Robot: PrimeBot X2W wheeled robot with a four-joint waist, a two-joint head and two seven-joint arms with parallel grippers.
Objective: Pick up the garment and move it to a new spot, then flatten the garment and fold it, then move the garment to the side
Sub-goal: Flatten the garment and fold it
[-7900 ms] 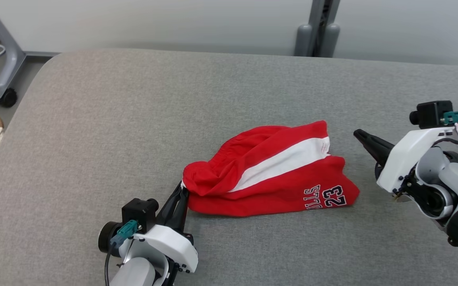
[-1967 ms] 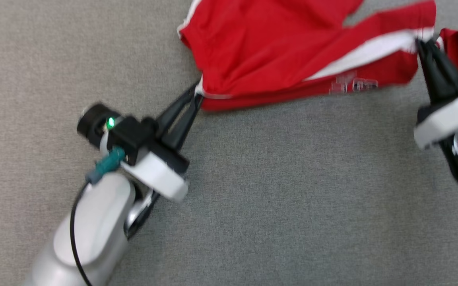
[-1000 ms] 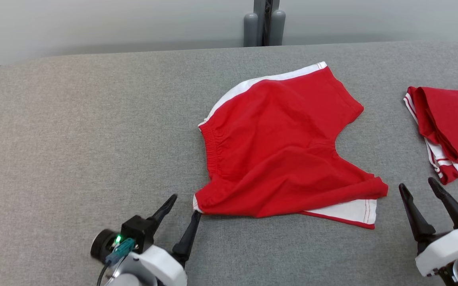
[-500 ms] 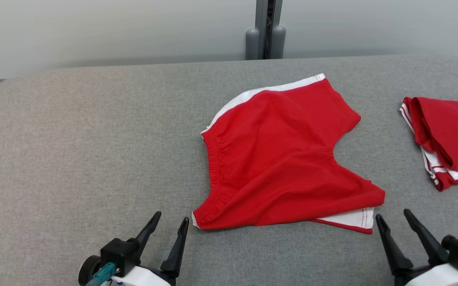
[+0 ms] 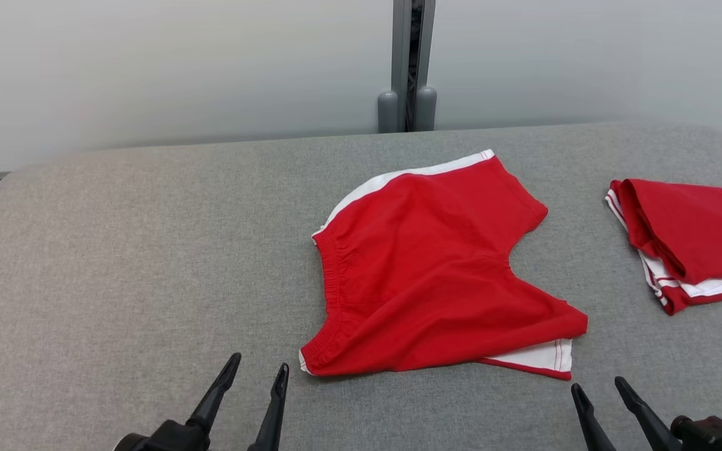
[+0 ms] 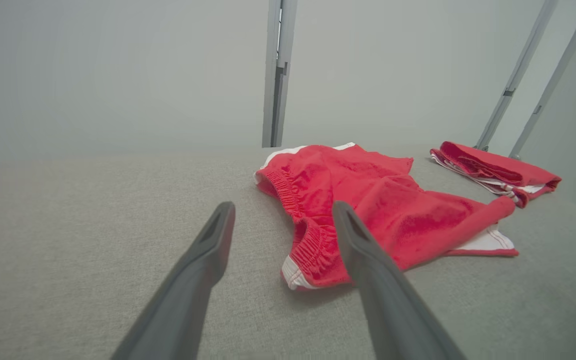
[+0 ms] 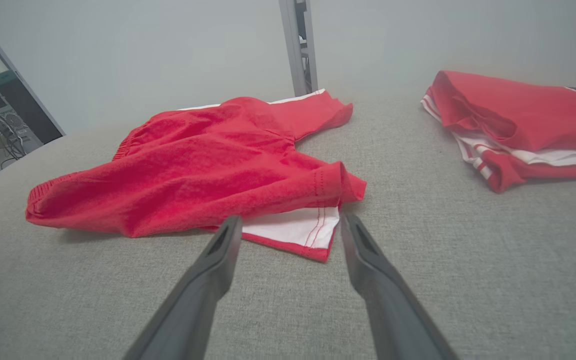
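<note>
Grey cloth covers the table (image 5: 116, 250), which has rounded far corners and ends at a pale wall (image 5: 148, 62); a grey post (image 5: 406, 56) stands behind the far edge. The garment (image 5: 423, 269), a pair of red shorts, lies spread near the middle of the table, a little toward the right edge. Its gathered waistband faces the left edge and its two legs point toward the right edge. A white stripe runs along the side nearest the far edge. The leg nearest the near edge is creased and partly doubled over, with a white panel and a red hem showing from under it. Shallow ridges run across the cloth from the waistband to that leg.

The left gripper (image 5: 259, 361) sits at the near edge, its two dark fingers spread wide with nothing between them. Its tips point at the near corner of the waistband and stop just short of it, not touching. The right gripper (image 5: 596, 383) is also at the near edge, further toward the right, its fingers likewise spread wide and empty. Its tips stand just short of the white-panelled hem of the near leg, with bare table between. In the right wrist view that hem lies straight ahead of the gap between the fingers.

A folded red bundle (image 5: 687, 232) with white stripes and part of a dark print rests by the right edge, well apart from the shorts.
</note>
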